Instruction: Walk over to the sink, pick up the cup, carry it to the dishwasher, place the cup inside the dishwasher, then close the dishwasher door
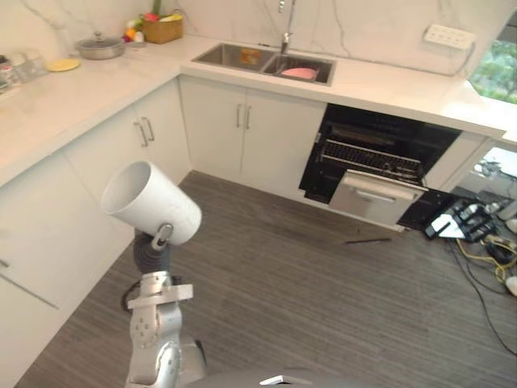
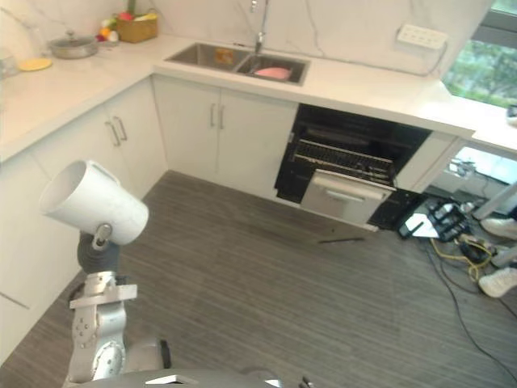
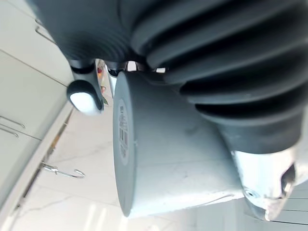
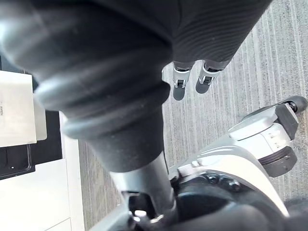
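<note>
A white cup (image 1: 152,202) is held up at the lower left, tilted, its open mouth facing up and to the left. My left hand (image 1: 161,238) is shut on it from below, and most of the fingers are hidden behind the cup. In the left wrist view the cup (image 3: 168,163) lies against the hand's dark cover (image 3: 216,57). The dishwasher (image 1: 371,162) stands open under the counter across the floor, with a rack inside and a silver panel (image 1: 376,194) leaning out. The sink (image 1: 234,55) is at the back. My right hand (image 4: 192,79) hangs over the floor with straight fingers and holds nothing.
White cabinets (image 1: 121,141) run close along my left. A pink item (image 1: 300,73) lies in the right basin by the faucet (image 1: 286,36). A pot (image 1: 99,47), a yellow plate (image 1: 62,64) and a basket (image 1: 161,30) stand on the counter. Cables (image 1: 481,242) lie at right, near a person's shoe (image 2: 497,281).
</note>
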`<state>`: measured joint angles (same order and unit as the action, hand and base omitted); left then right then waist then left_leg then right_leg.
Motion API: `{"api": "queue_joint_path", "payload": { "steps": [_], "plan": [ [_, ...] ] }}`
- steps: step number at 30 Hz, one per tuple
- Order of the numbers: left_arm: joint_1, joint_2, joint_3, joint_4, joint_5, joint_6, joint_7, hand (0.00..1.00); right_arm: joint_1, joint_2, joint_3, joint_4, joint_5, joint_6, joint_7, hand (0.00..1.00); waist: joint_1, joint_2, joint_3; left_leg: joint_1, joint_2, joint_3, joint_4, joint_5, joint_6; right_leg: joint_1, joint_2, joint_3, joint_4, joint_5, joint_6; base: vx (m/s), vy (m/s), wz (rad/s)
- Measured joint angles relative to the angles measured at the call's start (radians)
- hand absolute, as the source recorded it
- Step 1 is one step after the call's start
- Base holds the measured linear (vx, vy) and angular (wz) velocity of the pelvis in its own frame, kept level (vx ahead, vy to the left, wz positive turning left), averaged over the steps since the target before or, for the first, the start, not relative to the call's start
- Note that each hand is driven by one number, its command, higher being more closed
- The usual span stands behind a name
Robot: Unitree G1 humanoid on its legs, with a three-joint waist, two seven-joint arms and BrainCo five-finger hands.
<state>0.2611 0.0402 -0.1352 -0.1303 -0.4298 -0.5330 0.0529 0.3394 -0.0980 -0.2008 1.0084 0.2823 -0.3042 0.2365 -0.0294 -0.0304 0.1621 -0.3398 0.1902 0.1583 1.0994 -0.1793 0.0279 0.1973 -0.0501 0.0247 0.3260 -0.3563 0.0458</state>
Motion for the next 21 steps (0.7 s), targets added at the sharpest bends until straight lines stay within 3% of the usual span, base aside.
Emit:
{"api": "queue_joint_path", "payload": {
  "steps": [1,2,3,4,5,6,8,11,12,14,15,16,17,19,21],
  "plan": [
    [0.000,-0.001,-0.002,-0.003,0.001,0.000,-0.008,1.00,0.000,-0.011,0.000,0.000,0.000,0.000,0.003,0.00,0.002,0.004,0.002,-0.003,-0.019,-0.016,-0.096,-0.039,-0.015,0.008,-0.005,0.004,-0.014,0.001,0.000,0.21,0.102,-0.18],
    [0.000,-0.003,-0.006,-0.015,0.003,0.000,-0.022,1.00,-0.003,-0.029,0.000,-0.001,0.003,0.000,0.012,0.00,0.002,0.018,0.008,-0.003,-0.073,-0.075,-0.337,-0.059,-0.049,0.014,-0.020,0.011,-0.037,0.001,0.002,0.25,0.175,-0.09],
    [0.003,-0.001,-0.004,-0.033,0.008,0.000,-0.019,1.00,-0.005,-0.039,0.007,0.000,0.002,0.000,0.025,0.00,0.008,0.025,0.012,0.003,-0.127,-0.160,-0.582,-0.010,-0.087,0.018,-0.038,0.032,-0.060,-0.006,0.009,0.25,0.205,-0.19],
    [0.009,-0.001,0.000,-0.046,0.012,0.000,-0.012,1.00,-0.006,-0.046,0.009,0.002,0.001,0.000,0.030,0.00,0.012,0.027,0.016,0.014,-0.140,-0.191,-0.660,0.059,-0.111,0.021,-0.044,0.050,-0.071,-0.012,0.015,0.23,0.237,-0.52],
    [0.021,-0.002,0.013,-0.055,0.017,-0.001,-0.007,1.00,-0.008,-0.054,0.013,0.011,0.001,0.000,0.041,0.00,0.023,0.025,0.020,0.050,-0.155,-0.191,-0.700,0.149,-0.120,0.037,-0.057,0.085,-0.089,-0.020,0.017,0.32,0.253,-0.86],
    [0.028,-0.004,0.037,-0.043,0.021,-0.002,0.011,1.00,-0.016,-0.043,0.012,0.021,0.001,-0.001,0.042,0.00,0.028,0.015,0.029,0.063,-0.170,-0.180,-0.635,0.077,-0.098,0.059,-0.066,0.123,-0.081,-0.011,0.018,0.33,0.244,-0.88],
    [0.026,0.005,0.057,-0.018,0.020,-0.002,0.006,1.00,-0.016,-0.041,0.013,0.021,0.000,-0.005,0.038,0.00,0.017,0.013,0.028,0.063,-0.160,-0.168,-0.517,-0.008,-0.076,0.077,-0.071,0.132,-0.045,0.001,0.028,0.35,0.206,-0.56],
    [0.020,0.025,0.044,-0.014,0.019,0.001,-0.019,1.00,-0.005,-0.030,0.010,0.021,0.002,-0.008,0.023,0.00,0.011,0.005,0.004,0.091,-0.171,-0.133,-0.481,-0.073,-0.049,0.059,-0.088,0.129,0.052,0.009,0.042,0.30,0.151,-0.27],
    [0.009,0.033,0.044,-0.014,0.017,0.006,-0.050,1.00,0.007,-0.025,0.001,0.019,0.008,-0.027,0.019,0.00,0.009,0.004,-0.027,0.121,-0.191,-0.100,-0.504,-0.099,-0.033,-0.023,-0.113,0.128,0.221,0.043,0.091,0.27,0.139,-0.26],
    [-0.008,0.050,0.044,-0.015,0.018,0.015,-0.069,1.00,0.012,-0.011,-0.003,0.010,0.030,-0.045,0.016,0.00,0.002,-0.003,-0.035,0.195,-0.220,-0.070,-0.564,-0.108,-0.010,-0.116,-0.144,0.126,0.425,0.161,0.142,0.28,0.136,-0.30],
    [-0.008,0.065,0.038,-0.015,0.020,0.026,-0.076,1.00,0.014,-0.005,-0.010,0.001,0.037,-0.056,0.015,0.00,-0.003,-0.010,-0.030,0.270,-0.234,-0.059,-0.627,-0.112,0.006,-0.169,-0.165,0.108,0.539,0.309,0.153,0.31,0.150,-0.41],
    [-0.008,0.071,0.025,-0.019,0.023,0.035,-0.074,1.00,0.020,0.000,-0.010,-0.012,0.043,-0.075,0.016,0.00,-0.012,0.018,-0.028,0.352,-0.234,-0.046,-0.702,-0.103,0.027,-0.219,-0.179,0.073,0.656,0.352,0.126,0.36,0.172,-0.47],
    [-0.009,0.079,0.022,-0.025,0.028,0.040,-0.066,1.00,0.020,0.003,-0.009,-0.016,0.043,-0.090,0.017,0.00,-0.019,0.007,-0.027,0.402,-0.233,-0.043,-0.748,-0.098,0.035,-0.266,-0.176,0.036,0.727,0.291,0.095,0.31,0.126,-0.32],
    [-0.026,0.093,0.008,-0.031,0.044,0.049,-0.050,1.00,0.021,0.018,-0.006,-0.045,0.043,-0.103,0.017,0.00,-0.044,0.013,-0.031,0.485,-0.223,-0.036,-0.825,-0.087,0.029,-0.345,-0.152,-0.050,0.770,0.177,0.072,0.28,0.055,-0.09],
    [-0.039,0.099,-0.016,-0.038,0.054,0.055,-0.038,1.00,0.018,0.031,-0.006,-0.063,0.046,-0.107,0.013,0.00,-0.057,0.012,-0.030,0.555,-0.203,-0.022,-0.884,-0.086,0.021,-0.439,-0.120,-0.153,0.676,0.095,0.055,0.37,-0.012,-0.09]
  ]
}}
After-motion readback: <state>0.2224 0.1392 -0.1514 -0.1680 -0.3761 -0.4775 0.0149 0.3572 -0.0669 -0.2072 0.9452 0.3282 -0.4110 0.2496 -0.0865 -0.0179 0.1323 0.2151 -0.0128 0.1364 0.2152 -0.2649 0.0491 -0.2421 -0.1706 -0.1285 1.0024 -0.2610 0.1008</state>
